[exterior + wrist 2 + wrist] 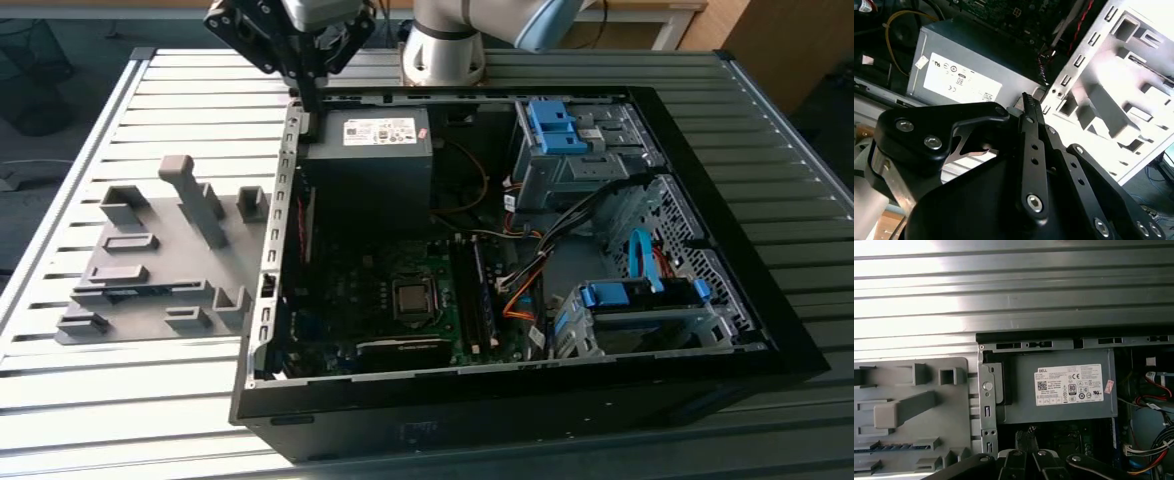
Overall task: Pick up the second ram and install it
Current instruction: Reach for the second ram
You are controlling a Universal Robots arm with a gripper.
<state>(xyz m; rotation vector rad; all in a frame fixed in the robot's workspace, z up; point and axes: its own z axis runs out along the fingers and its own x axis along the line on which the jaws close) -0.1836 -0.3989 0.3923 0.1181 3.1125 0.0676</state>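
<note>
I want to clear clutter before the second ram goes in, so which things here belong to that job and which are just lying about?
Belong to the job:
ram, sitting in the grey fixture
gripper, holding nothing
long black slots

Just lying about:
power supply
blue drive cages
cables
table

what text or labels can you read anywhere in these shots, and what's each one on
On the grey power supply, the white label: "DELL" and an "80" badge, the rest too small to quote.
Beside that label, the small pale sticker: unreadable.
In the second wrist view, the small white tag on the power supply's corner: unreadable.
On the grey fixture plate: no text that I can see.
</note>
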